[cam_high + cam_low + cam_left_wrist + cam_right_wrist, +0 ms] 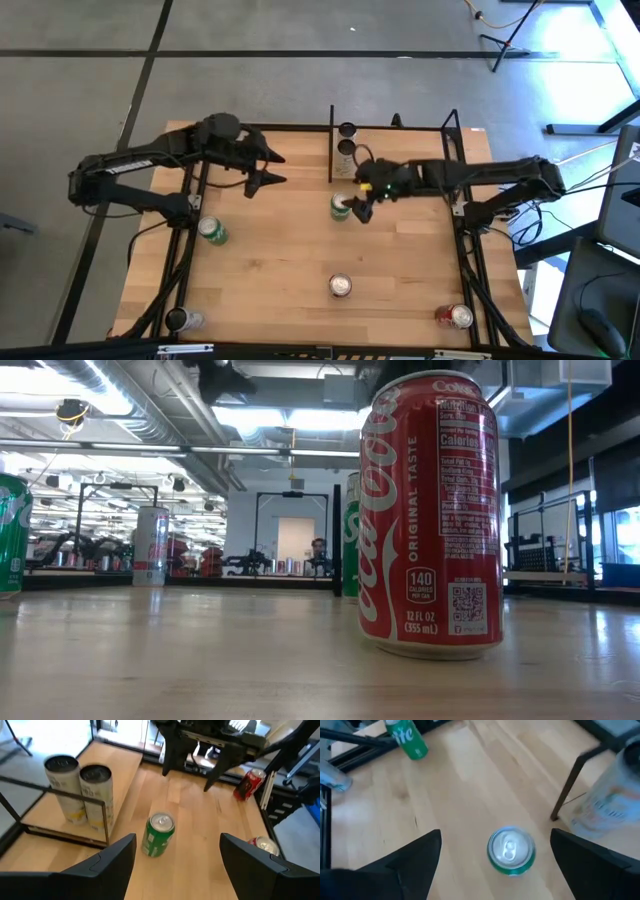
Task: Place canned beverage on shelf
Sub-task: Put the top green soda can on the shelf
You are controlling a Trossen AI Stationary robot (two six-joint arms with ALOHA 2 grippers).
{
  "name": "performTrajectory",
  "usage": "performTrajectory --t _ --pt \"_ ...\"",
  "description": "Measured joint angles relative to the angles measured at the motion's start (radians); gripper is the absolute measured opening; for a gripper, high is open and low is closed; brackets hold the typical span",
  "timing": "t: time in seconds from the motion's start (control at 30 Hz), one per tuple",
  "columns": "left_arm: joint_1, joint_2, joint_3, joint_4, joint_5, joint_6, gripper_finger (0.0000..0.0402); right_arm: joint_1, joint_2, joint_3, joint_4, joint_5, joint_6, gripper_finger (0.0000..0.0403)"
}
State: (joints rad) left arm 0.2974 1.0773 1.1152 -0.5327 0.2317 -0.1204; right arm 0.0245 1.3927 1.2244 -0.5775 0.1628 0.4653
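Observation:
A green can (342, 207) stands upright on the tabletop just in front of the shelf (400, 150), a small board framed by black bars at the far edge. Two pale cans (346, 140) stand at the shelf's left end. My right gripper (358, 188) is open above and just right of the green can. In the right wrist view its fingers stand wide on either side of the can (511, 850) without touching it. My left gripper (280, 168) is open and empty over the far left of the table, facing the green can (159, 835).
Other cans stand on the table: a green one (212, 232) at the left, one (341, 286) at the near middle, a red one (455, 317) at the near right, and one (183, 320) at the near left. A black shelf post (567, 785) stands close to the green can.

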Motion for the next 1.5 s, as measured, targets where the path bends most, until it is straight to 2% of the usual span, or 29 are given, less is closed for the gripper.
performTrajectory --t 0.1,0.23,0.63,0.93,1.13,1.3,1.5 --pt "0.0 0.033 0.0 0.0 -0.001 0.0 0.0273 0.009 0.004 -0.081 0.049 -0.002 0.067 0.0358" --pt "0.0 0.047 0.0 0.002 -0.001 0.0 0.0273 0.009 0.025 -0.123 0.056 -0.055 0.138 0.0358" --pt "0.0 0.042 0.0 -0.006 -0.002 0.0 0.0273 0.009 0.104 -0.123 0.147 -0.005 -0.03 0.0358" --pt "0.0 0.04 0.0 -0.009 -0.002 -0.002 0.0273 0.001 0.151 -0.123 0.185 0.09 -0.098 0.0358" --pt "0.0 0.04 0.0 -0.009 -0.002 -0.005 0.0273 -0.007 0.17 -0.121 0.194 0.105 -0.107 0.0358" --pt "-0.003 0.04 0.0 -0.014 -0.002 -0.005 0.0273 -0.012 0.225 -0.123 0.23 0.051 -0.107 0.0358" --pt "-0.011 0.04 0.0 -0.017 -0.002 -0.005 0.0273 -0.012 0.281 -0.123 0.219 0.064 -0.105 0.0358"
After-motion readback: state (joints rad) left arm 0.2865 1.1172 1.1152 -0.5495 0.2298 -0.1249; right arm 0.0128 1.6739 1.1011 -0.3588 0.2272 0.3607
